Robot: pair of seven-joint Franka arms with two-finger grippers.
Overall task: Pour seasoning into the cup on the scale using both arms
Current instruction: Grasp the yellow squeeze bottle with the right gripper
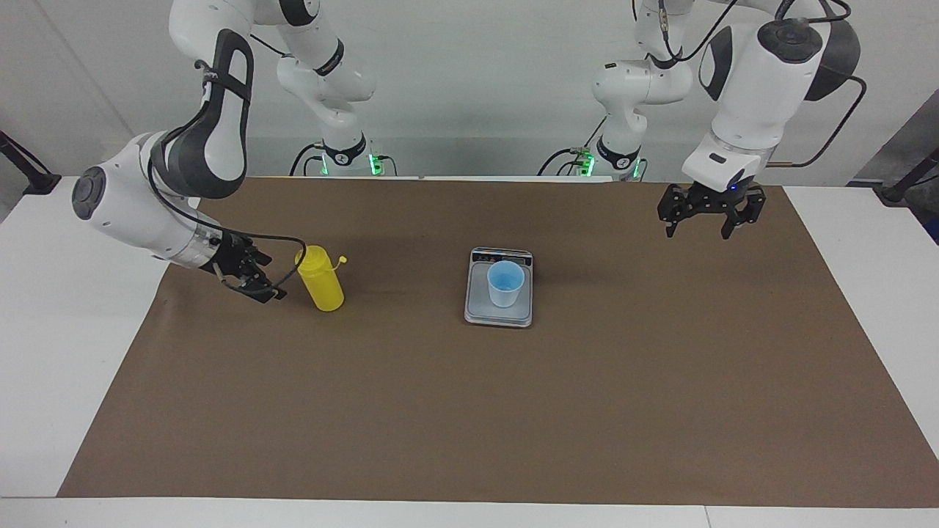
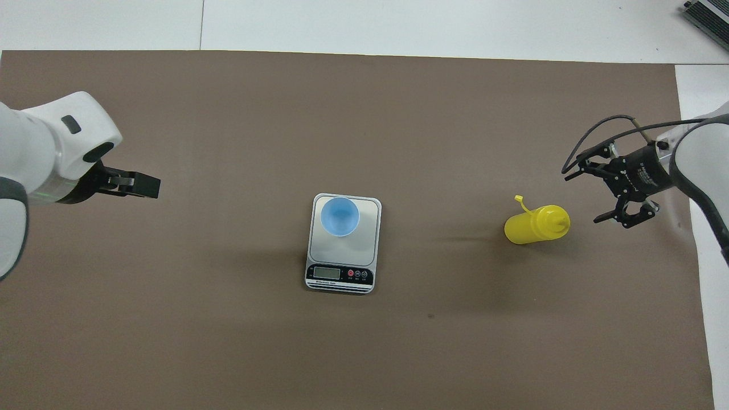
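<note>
The yellow seasoning bottle (image 1: 321, 282) stands upright on the brown mat toward the right arm's end of the table, its small cap hanging off on its tether; it also shows in the overhead view (image 2: 535, 225). My right gripper (image 1: 274, 277) is open, raised over the mat, close to the bottle but not touching (image 2: 588, 195). The light blue cup (image 1: 505, 282) stands on the grey scale (image 1: 499, 314) at the middle of the table; the cup (image 2: 340, 216) sits on the part of the scale (image 2: 364, 246) away from its display. My left gripper (image 1: 698, 230) is open and empty, raised over the mat toward the left arm's end (image 2: 139, 185).
A brown paper mat (image 1: 469, 411) covers most of the white table (image 1: 51, 352). The scale's dark display strip (image 2: 340, 274) faces the robots. Black cables loop off the right wrist beside the bottle.
</note>
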